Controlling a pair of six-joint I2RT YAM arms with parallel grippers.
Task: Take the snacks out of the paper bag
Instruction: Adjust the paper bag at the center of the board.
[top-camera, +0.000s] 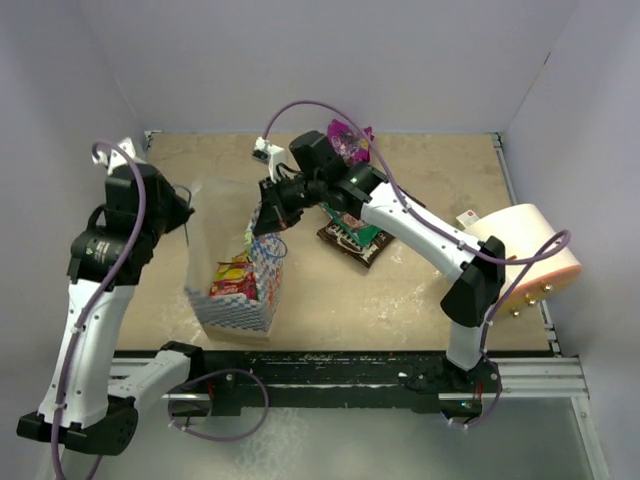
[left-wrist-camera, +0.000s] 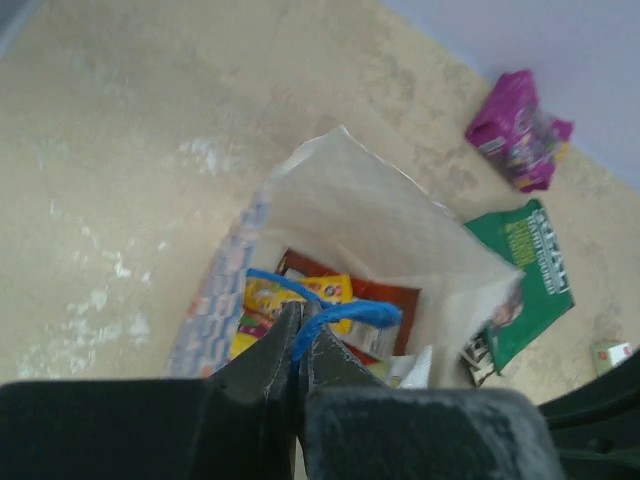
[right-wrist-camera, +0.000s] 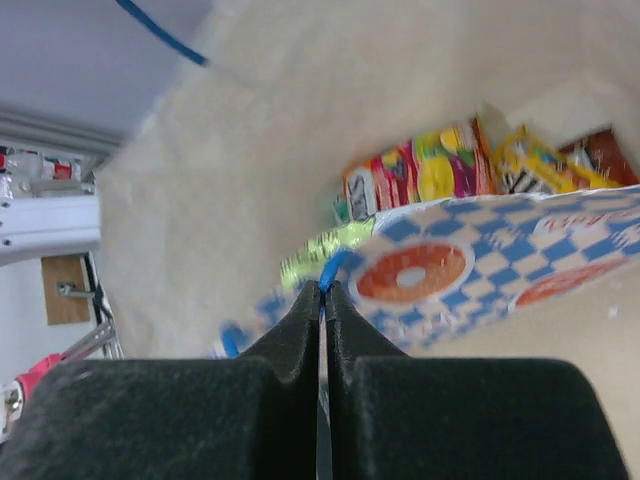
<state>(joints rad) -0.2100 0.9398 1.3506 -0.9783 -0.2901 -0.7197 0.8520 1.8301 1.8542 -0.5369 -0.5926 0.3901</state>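
The bag (top-camera: 243, 312) stands open on the worktop (top-camera: 410, 300), left of centre, with yellow and red packets (top-camera: 232, 277) inside. The left gripper (left-wrist-camera: 300, 318) is clamped on a blue handle (left-wrist-camera: 350, 314) at one rim. The right gripper (right-wrist-camera: 322, 292) is pinched together on the other handle (right-wrist-camera: 333, 268) at the opposite rim. A magenta packet (top-camera: 348, 143) and a green packet (top-camera: 365, 237) lie on the worktop beyond the bag's right side.
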